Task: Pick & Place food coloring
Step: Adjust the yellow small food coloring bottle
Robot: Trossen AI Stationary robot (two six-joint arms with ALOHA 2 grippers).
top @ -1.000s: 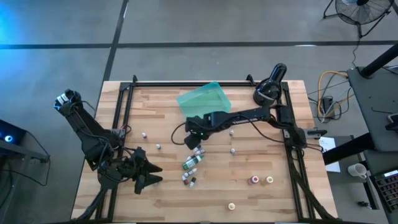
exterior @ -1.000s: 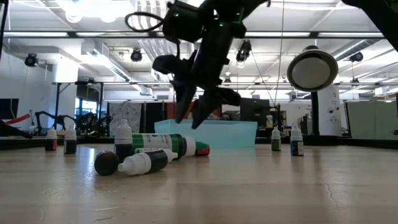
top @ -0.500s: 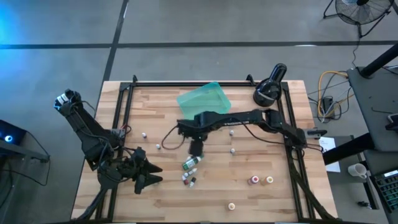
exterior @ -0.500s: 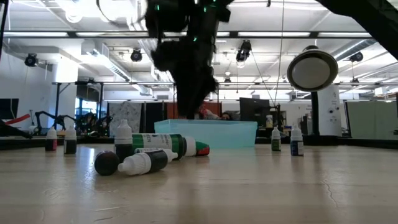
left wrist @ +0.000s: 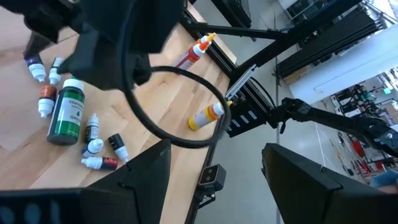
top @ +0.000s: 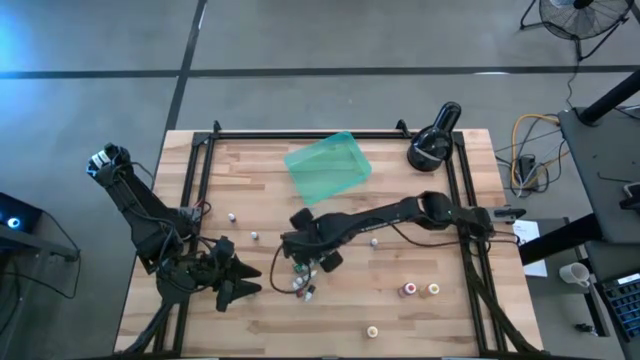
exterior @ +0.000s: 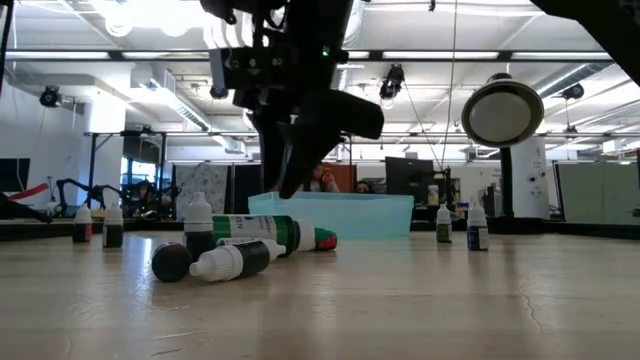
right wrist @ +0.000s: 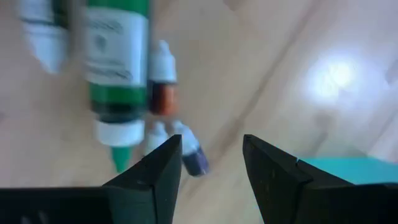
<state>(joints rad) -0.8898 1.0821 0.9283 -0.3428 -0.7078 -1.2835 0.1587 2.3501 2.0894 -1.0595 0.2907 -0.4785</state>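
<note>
right gripper hovers over the lying food coloring cluster mid-surface w/ fingers parted, nothing held; looks like approach-to-pick, next needs descent onto one bottle; left gripper idle, fingers apart, near surface edge.

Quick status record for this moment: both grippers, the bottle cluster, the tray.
right gripper: open, empty, above the lying cluster of small white-capped food coloring bottles at mid-table
left gripper: open, empty, parked at the table's near left
big green bottle: lying flat in the cluster
translucent teal plastic tray: far side of the table, no bottles seen inside
</note>
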